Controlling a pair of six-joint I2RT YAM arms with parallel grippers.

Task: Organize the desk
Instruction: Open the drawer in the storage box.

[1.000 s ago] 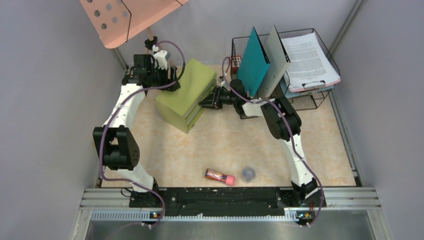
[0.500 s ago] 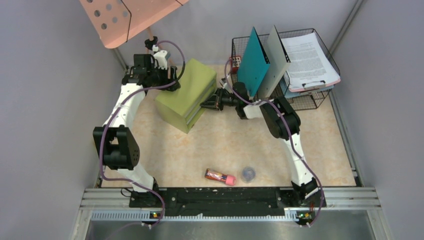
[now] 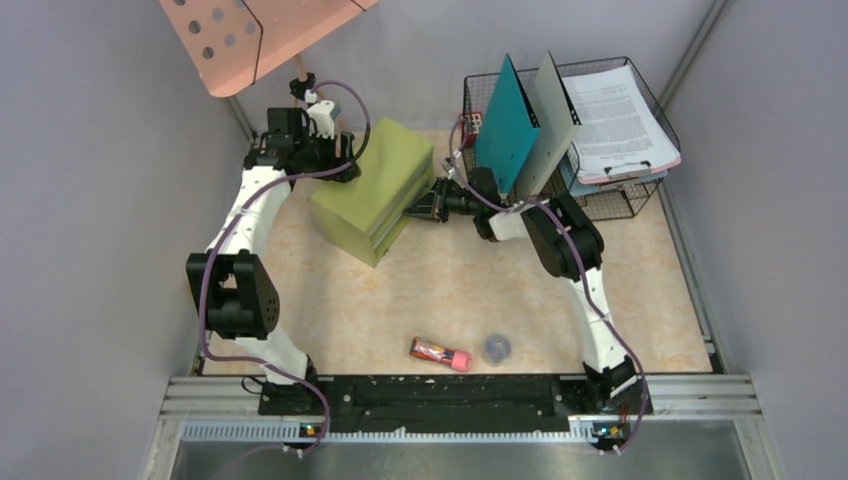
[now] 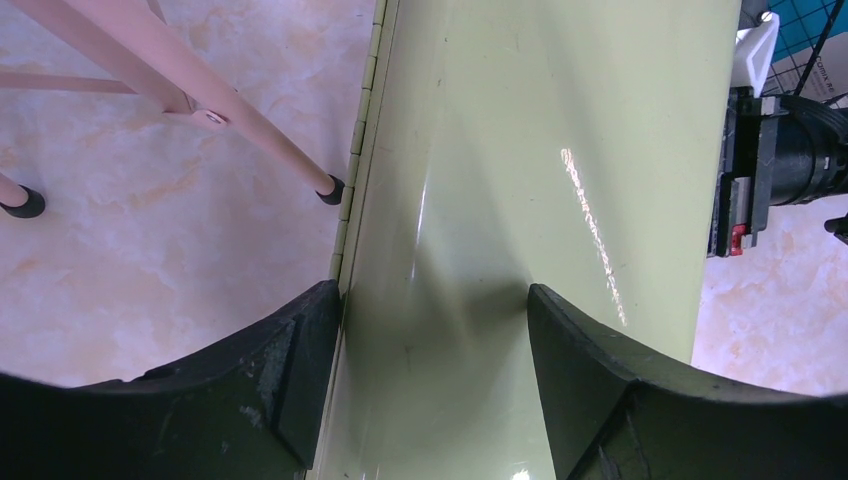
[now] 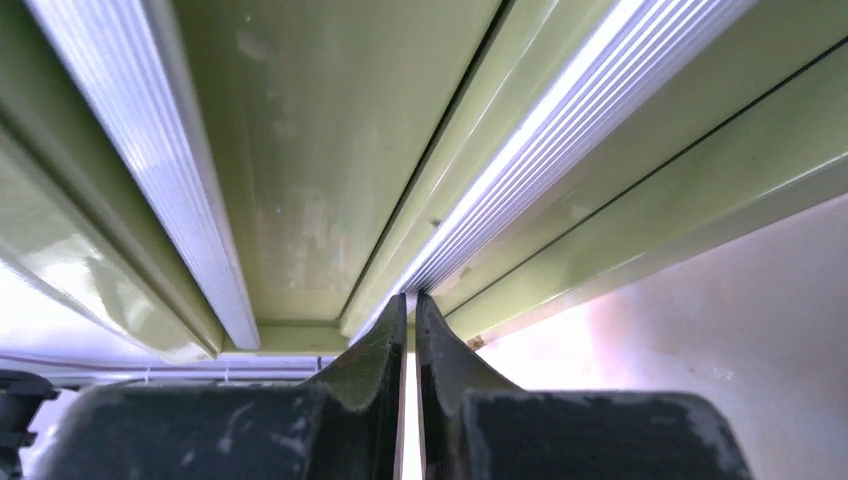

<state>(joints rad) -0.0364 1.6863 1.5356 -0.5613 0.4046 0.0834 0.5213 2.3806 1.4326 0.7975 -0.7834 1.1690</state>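
Note:
The desk is a beige marbled top. An olive-green drawer box stands at its back left. My left gripper is over the box's rear top edge. In the left wrist view the left gripper is open, both fingers down on the glossy lid, and the left finger sits at the hinged edge. My right gripper is at the box's drawer front. In the right wrist view the right gripper is shut, its tips against a silver ribbed handle strip.
A wire basket at the back right holds a teal folder, a grey folder and a stack of papers. A pink-capped tube and a small dark round thing lie near the front rail. A salmon perforated panel hangs over the back left, and its legs stand beside the box.
The right gripper's jaws have closed at the drawer front and its wrist has shifted slightly. The left arm and the box have not moved.

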